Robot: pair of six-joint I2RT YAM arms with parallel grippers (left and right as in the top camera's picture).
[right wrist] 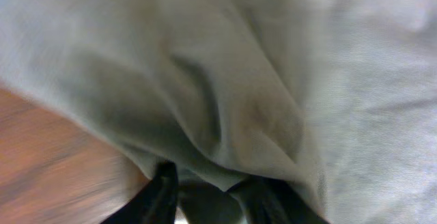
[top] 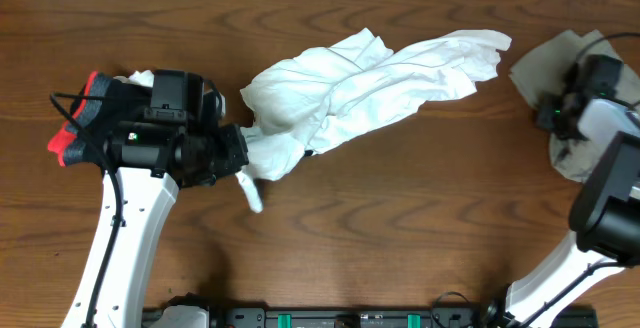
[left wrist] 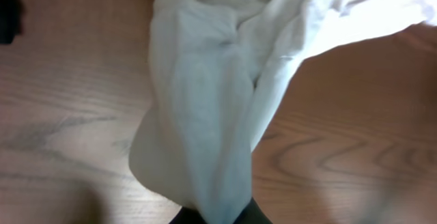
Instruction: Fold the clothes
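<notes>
Okay, barely started, by my read. The T-shirt [top: 370, 83] lies crumpled in the middle of the table [top: 400, 228], bunched and twisted, with no clean fold anywhere and no lettering showing. My left gripper [top: 243, 154] is clamped on its near-left end; the wrist view shows white fabric funnelling straight into the jaws. My right gripper [top: 557, 113] sits well apart at the right edge, over a separate grey cloth [top: 540, 68]. Fabric fills that camera, but those jaws are opening, not pinching. Spreading flat and every fold remain.

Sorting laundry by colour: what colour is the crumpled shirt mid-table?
The shirt is white; the overhead view shows it best.
</notes>
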